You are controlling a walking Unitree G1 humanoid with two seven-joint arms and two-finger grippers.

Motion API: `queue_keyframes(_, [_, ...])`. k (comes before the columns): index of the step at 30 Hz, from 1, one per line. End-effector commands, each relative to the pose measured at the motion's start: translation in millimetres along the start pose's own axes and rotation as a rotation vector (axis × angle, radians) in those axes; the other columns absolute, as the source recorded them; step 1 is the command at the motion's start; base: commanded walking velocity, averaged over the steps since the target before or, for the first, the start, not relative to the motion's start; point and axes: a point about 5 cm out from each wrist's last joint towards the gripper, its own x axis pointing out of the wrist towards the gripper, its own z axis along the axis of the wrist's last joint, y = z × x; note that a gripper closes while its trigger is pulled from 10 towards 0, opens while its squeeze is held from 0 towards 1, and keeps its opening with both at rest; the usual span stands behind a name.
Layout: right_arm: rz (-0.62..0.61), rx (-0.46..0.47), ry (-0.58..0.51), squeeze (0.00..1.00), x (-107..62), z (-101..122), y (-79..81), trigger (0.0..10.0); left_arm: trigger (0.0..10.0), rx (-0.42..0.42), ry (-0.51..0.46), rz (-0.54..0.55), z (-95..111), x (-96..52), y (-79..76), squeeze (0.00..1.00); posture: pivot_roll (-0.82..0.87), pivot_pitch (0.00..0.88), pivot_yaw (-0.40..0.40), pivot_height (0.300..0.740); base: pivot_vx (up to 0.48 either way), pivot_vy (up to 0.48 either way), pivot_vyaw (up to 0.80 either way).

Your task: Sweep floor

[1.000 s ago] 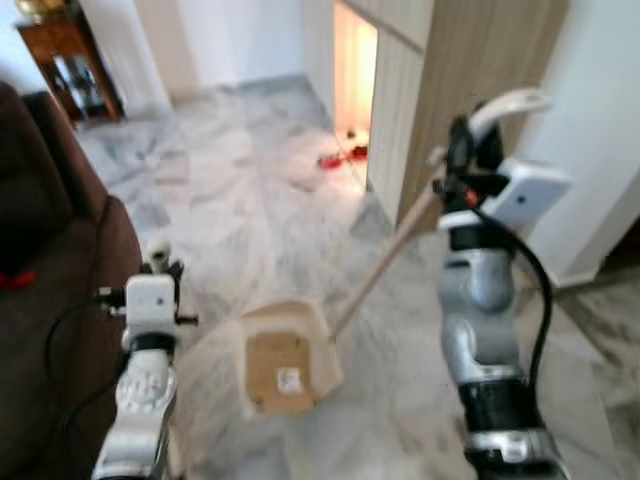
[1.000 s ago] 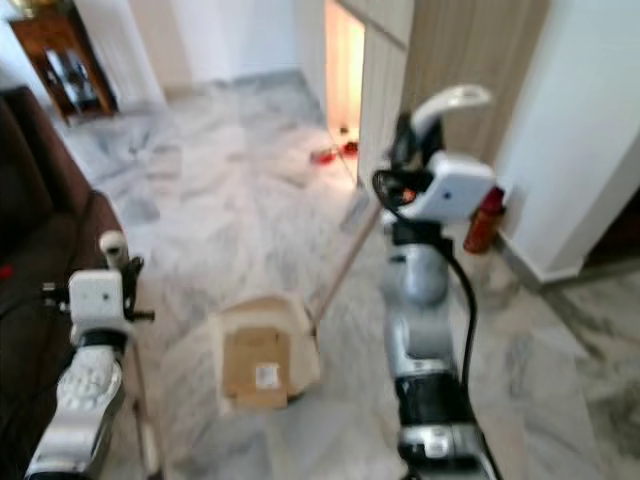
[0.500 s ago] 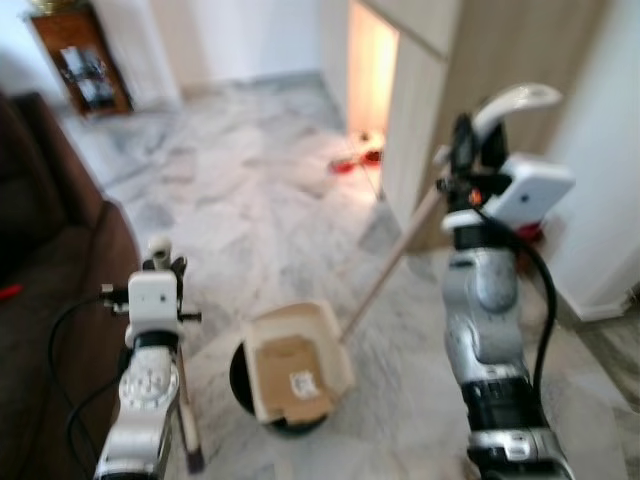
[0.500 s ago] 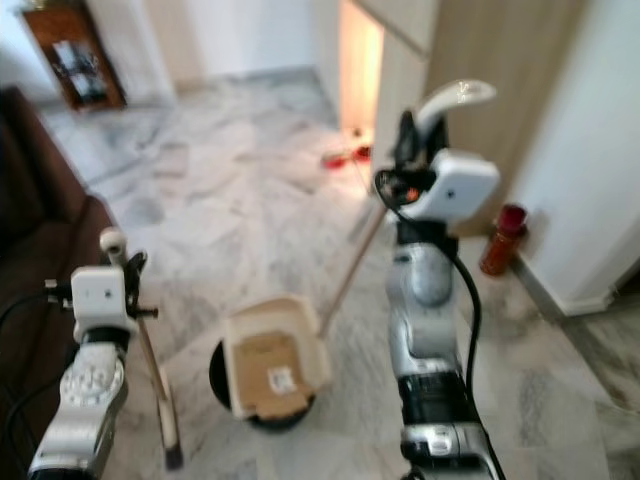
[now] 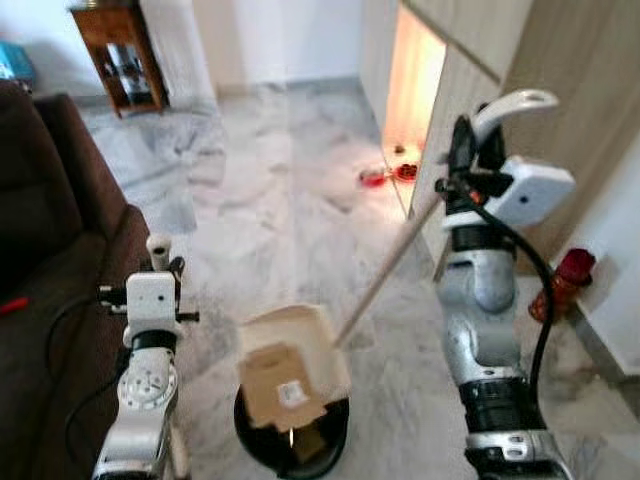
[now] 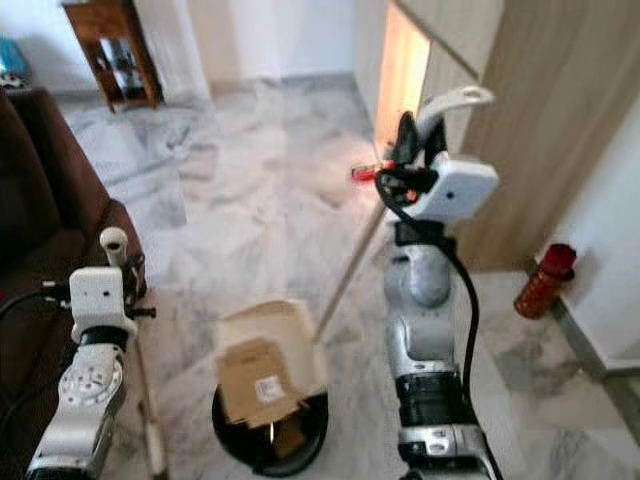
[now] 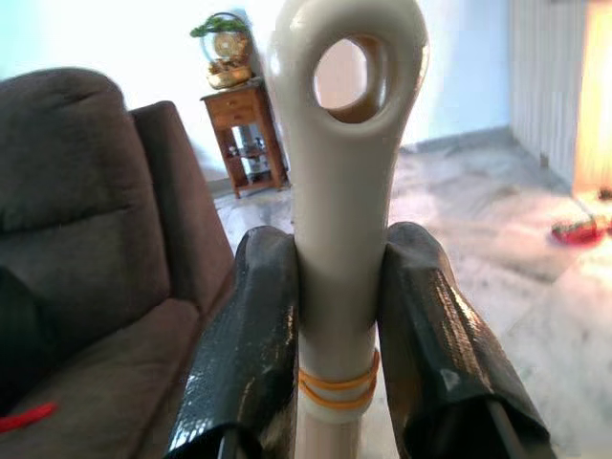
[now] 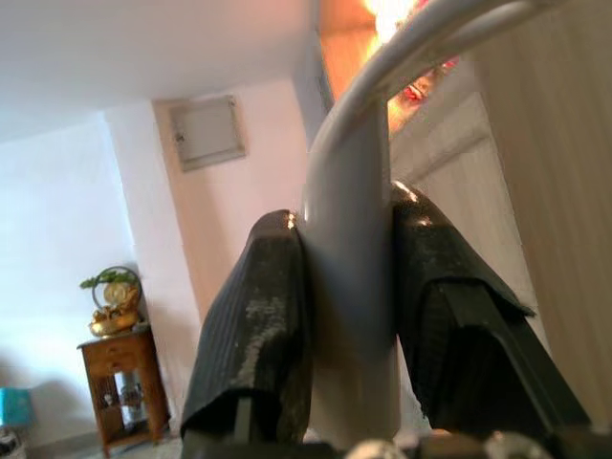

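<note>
Dustpan (image 5: pixel 292 362) over black bin (image 5: pixel 290 440), hiding most; contents unclear

You are looking into the living area of a private home. A dark brown upholstered sofa (image 5: pixel 45 215) lines one side of a polished grey-veined white marble floor (image 5: pixel 270 180). At the far wall stands a small dark wooden side table (image 5: pixel 115 45) with open shelves, topped in the left wrist view by a gold ornament with green leaves (image 7: pixel 225 43). Tall light wood-panelled cabinets (image 5: pixel 540 90) flank a warmly lit recess (image 5: pixel 418 75), and a red bottle (image 6: pixel 543 280) sits beside white walls.
</note>
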Motion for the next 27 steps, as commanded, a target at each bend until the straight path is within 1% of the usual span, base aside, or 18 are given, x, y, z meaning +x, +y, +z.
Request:
queue_keyframes(1, [0.040, 0.032, -0.081, 0.00, 7.9, 16, 15.8, 10.0, 10.0, 0.000, -0.063, 0.015, 11, 3.8, 5.8, 0.00, 0.00, 0.000, 0.034, 0.740, 0.000, 0.000, 0.00])
queue_keyframes(10, [0.049, 0.040, -0.082, 0.00, 7.6, 16, 17.1, 10.0, 10.0, 0.003, -0.060, 0.018, 11, 3.3, 5.5, 0.00, 0.01, 0.000, 0.032, 0.740, 0.000, 0.000, 0.00])
queue_keyframes(16, [0.063, 0.045, -0.092, 0.00, 8.0, 18, 22.1, 10.0, 10.0, -0.001, -0.060, 0.014, 11, 3.1, 4.6, 0.00, 0.01, 0.000, 0.030, 0.740, 0.000, 0.000, 0.00])
queue_keyframes(20, [0.119, 0.011, -0.120, 0.00, 7.0, 22, 31.9, 10.0, 10.0, -0.003, -0.061, 0.010, 11, 3.2, 3.6, 0.00, 0.00, 0.000, 0.030, 0.740, 0.000, 0.000, 0.00])
queue_keyframes(22, [0.132, 0.013, -0.124, 0.00, 6.3, 22, 35.0, 10.0, 10.0, -0.003, -0.061, 0.009, 11, 3.2, 3.4, 0.00, 0.01, 0.000, 0.028, 0.740, 0.000, 0.000, 0.00])
queue_keyframes(24, [0.158, 0.023, -0.132, 0.00, 4.1, 23, 43.3, 10.0, 10.0, -0.003, -0.062, 0.008, 11, 3.2, 3.0, 0.00, 0.01, 0.000, 0.027, 0.740, 0.000, 0.000, 0.00])
queue_keyframes(25, [0.158, 0.023, -0.132, 0.00, 4.1, 23, 43.3, 10.0, 10.0, -0.003, -0.062, 0.008, 11, 3.2, 3.0, 0.00, 0.01, 0.000, 0.027, 0.740, 0.000, 0.000, 0.00])
queue_keyframes(27, [0.194, 0.036, -0.150, 0.00, 0.4, 25, 57.2, 10.0, 10.0, -0.002, -0.067, 0.005, 12, 3.2, 2.3, 0.00, 0.01, 0.000, 0.026, 0.740, 0.000, 0.000, 0.00])
